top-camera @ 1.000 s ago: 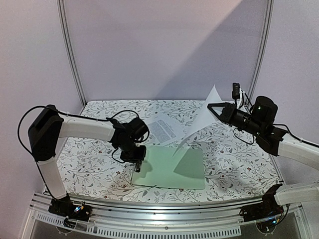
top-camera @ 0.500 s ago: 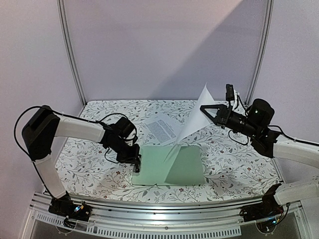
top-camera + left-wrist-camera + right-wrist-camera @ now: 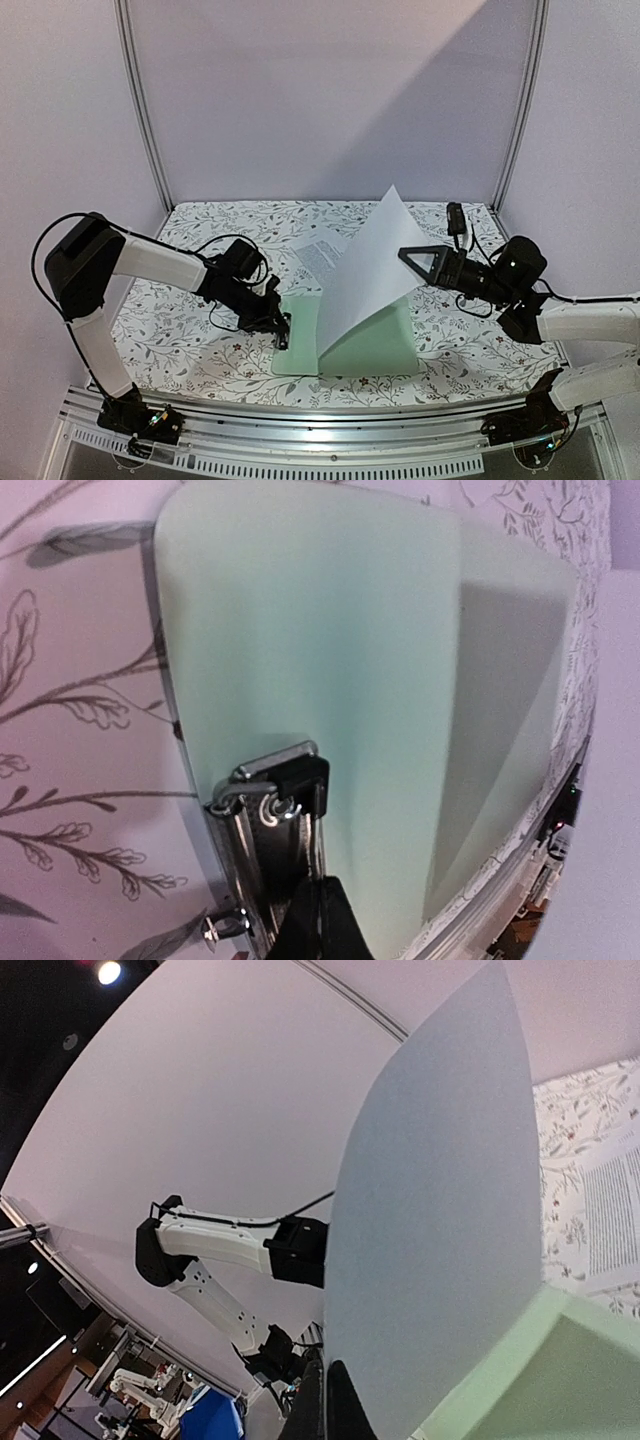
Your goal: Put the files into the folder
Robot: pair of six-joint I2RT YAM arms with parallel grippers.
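Note:
The pale green folder (image 3: pixel 385 347) lies flat near the table's front, and it fills the left wrist view as the folder (image 3: pixel 300 630). At the folder's left short edge, my left gripper (image 3: pixel 284 337) is shut on the metal clip (image 3: pixel 270 792); its fingertips (image 3: pixel 318 905) pinch the clip's lever. My right gripper (image 3: pixel 404 254) is shut on the edge of one white file (image 3: pixel 365 270). That sheet stands steeply, blank side toward me, with its lower edge down on the folder. Its blank side is the file (image 3: pixel 440 1210) filling the right wrist view. A second, printed file (image 3: pixel 322 256) lies flat behind the folder.
The floral tablecloth (image 3: pixel 180 340) covers the table. Metal poles (image 3: pixel 140 110) and white walls close in the back. A slotted rail (image 3: pixel 330 440) runs along the near edge between the arm bases.
My right gripper moved left and down with the sheet, swinging it over the folder until its lower edge reached the board. The left gripper stayed on the clip, shifting slightly nearer.

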